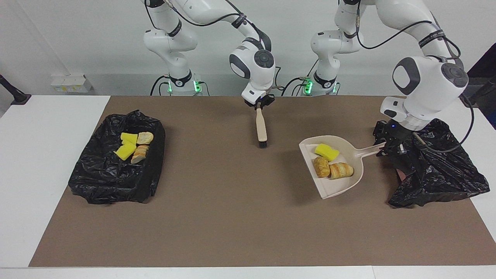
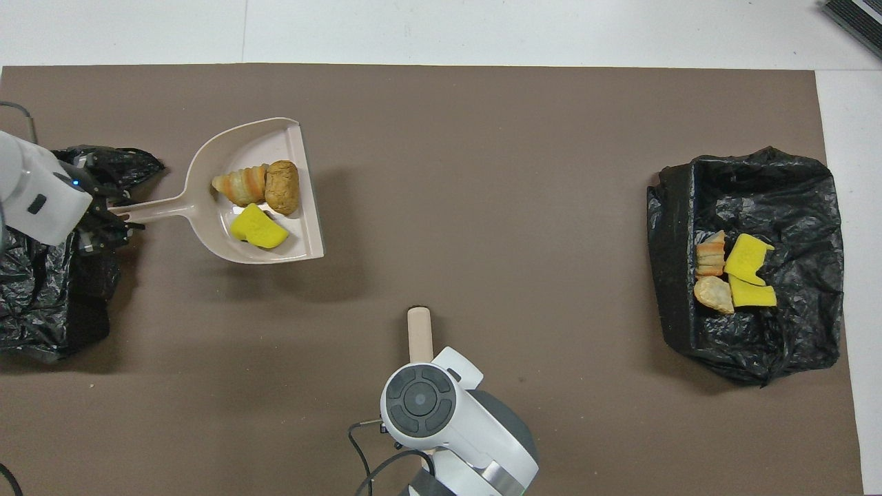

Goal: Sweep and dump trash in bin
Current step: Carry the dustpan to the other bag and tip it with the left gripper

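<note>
My left gripper (image 1: pixel 387 146) is shut on the handle of a beige dustpan (image 1: pixel 343 186), held level above the mat. The hand is over the edge of the black-bagged bin (image 1: pixel 438 170) at the left arm's end. In the pan lies trash: a yellow sponge chunk (image 1: pixel 326 152), a bread piece (image 1: pixel 321 166) and a croissant piece (image 1: pixel 341 170). The overhead view shows the dustpan (image 2: pixel 234 141), its trash (image 2: pixel 258 229), the left gripper (image 2: pixel 114 215) and that bin (image 2: pixel 41 303). My right gripper (image 1: pixel 260 107) is shut on a beige brush (image 1: pixel 262 130), bristles hanging down over the mat.
A second black-bagged bin (image 1: pixel 112 182) stands at the right arm's end, with several sponge and bread scraps (image 1: pixel 133 148) inside; overhead it is bin (image 2: pixel 792 179). A brown mat (image 1: pixel 232 217) covers the table. The right arm's wrist hides most of the brush (image 2: pixel 419 334) from above.
</note>
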`<state>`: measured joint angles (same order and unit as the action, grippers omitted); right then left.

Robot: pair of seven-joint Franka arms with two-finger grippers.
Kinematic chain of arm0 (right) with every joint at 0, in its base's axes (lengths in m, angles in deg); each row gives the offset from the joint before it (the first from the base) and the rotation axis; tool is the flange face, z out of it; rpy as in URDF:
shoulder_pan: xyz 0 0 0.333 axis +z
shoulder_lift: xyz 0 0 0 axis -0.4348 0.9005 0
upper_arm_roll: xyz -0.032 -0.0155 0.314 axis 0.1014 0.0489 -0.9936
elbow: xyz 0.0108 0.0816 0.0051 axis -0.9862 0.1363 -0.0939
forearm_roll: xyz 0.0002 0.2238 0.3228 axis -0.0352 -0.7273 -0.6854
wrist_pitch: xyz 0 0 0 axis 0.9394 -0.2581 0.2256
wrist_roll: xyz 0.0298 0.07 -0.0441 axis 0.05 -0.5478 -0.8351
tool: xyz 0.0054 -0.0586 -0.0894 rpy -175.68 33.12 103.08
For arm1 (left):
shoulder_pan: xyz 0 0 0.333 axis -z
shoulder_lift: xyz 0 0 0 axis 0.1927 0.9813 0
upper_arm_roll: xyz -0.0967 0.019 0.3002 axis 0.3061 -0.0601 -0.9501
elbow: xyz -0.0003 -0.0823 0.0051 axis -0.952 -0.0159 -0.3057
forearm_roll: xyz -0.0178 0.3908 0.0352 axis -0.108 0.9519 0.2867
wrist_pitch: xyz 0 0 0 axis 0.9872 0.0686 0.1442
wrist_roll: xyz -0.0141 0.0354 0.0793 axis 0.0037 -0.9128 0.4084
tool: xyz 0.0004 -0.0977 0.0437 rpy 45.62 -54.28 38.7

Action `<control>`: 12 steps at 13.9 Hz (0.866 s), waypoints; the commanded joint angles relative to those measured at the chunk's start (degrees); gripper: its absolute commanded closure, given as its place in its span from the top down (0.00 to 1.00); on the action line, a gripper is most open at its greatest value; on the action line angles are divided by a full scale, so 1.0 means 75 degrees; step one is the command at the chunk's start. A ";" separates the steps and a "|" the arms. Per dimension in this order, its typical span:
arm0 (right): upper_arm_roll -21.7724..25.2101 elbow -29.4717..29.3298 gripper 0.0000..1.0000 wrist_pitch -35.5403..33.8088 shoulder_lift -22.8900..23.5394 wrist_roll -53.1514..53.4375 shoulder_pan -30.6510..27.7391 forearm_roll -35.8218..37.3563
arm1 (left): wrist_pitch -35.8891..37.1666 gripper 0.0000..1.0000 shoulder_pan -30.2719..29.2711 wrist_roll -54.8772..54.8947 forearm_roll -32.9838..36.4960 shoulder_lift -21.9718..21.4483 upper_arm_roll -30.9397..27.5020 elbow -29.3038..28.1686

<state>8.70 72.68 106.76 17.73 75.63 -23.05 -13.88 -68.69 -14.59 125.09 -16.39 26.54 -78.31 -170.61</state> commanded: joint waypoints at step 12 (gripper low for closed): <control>0.1312 -0.0592 1.00 -0.0540 -0.1534 -0.0365 -0.0328 0.0116 | 0.1448 0.00 -0.3165 0.3886 0.0659 0.0746 -0.0016 0.1956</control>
<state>15.80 68.52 105.68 11.97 74.52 -24.94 -13.60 -60.80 -35.15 152.14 -13.09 28.89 -78.98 -162.12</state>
